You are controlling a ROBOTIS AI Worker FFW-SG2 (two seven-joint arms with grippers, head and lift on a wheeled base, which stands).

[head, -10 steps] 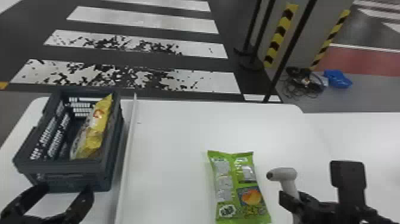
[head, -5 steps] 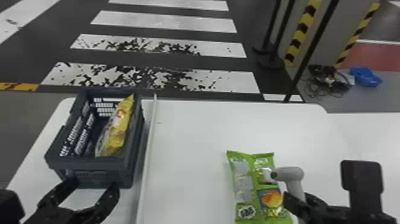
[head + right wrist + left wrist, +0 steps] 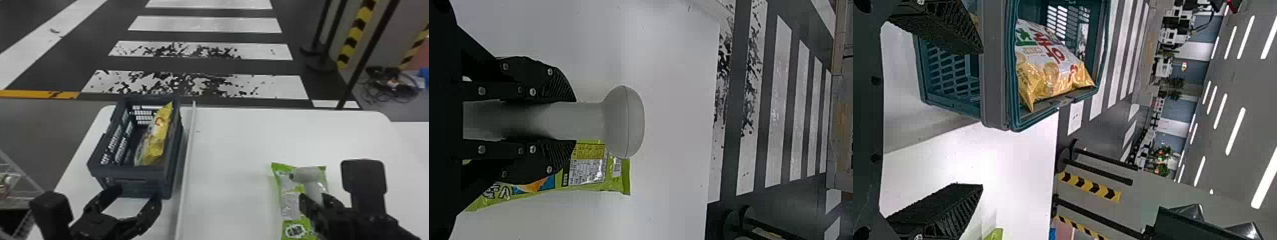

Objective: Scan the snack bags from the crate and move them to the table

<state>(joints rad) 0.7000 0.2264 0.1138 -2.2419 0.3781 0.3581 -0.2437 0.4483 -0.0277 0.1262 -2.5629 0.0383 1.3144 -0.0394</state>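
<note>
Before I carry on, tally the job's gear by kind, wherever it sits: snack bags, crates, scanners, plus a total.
Snack bags: 2 (yellow-and-white bag in the crate, green bag on the table)
Crates: 1
Handheld scanners: 1 (the grey scanner, in the right gripper)
Total: 4

The place was a large indoor hall, fitted out like a lab. White crossing stripes (image 3: 204, 25) marked the dark floor (image 3: 223, 67), and long strip lights (image 3: 1235, 131) ran in rows across the ceiling (image 3: 1260, 115). Black posts (image 3: 366, 57) stood beyond a white counter (image 3: 229, 137), near yellow-and-black hazard bands (image 3: 357, 27) and a tangle of cables (image 3: 384, 84). Across the hall, blurred by distance, there seemed to be green plants (image 3: 1161, 155).
</note>
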